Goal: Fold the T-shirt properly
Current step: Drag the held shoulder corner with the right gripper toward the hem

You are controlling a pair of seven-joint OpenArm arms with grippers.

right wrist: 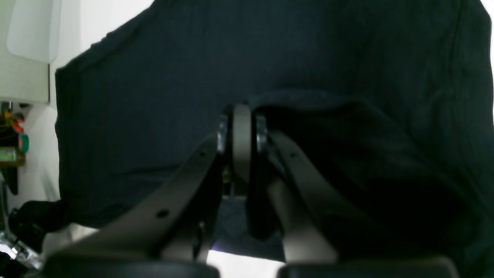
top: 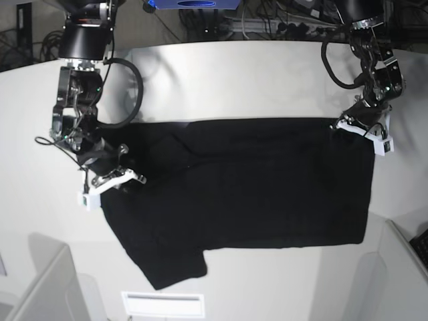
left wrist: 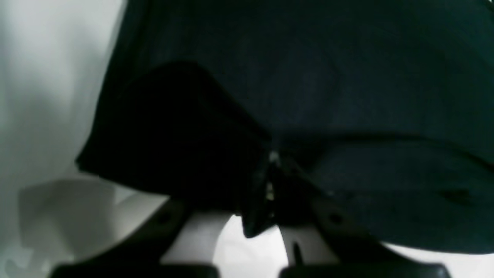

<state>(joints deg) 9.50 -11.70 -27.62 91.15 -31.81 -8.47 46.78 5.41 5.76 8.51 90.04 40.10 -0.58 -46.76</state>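
Observation:
The black T-shirt (top: 254, 187) lies spread on the white table (top: 234, 80), plain side up, with one sleeve sticking out at the front left. No print or tag shows. My left gripper (top: 361, 129) is at the shirt's far right corner. In the left wrist view it (left wrist: 272, 181) is shut on a pinch of the black cloth (left wrist: 328, 77). My right gripper (top: 117, 175) is at the shirt's left edge. In the right wrist view it (right wrist: 241, 131) is shut, with a fold of the cloth (right wrist: 154, 96) bunched around its tips.
Cables and equipment (top: 267, 20) crowd the back beyond the table. White panels stand at the front left (top: 40, 287) and front right (top: 401, 267). A slotted white plate (top: 162, 304) sits at the front edge near the sleeve.

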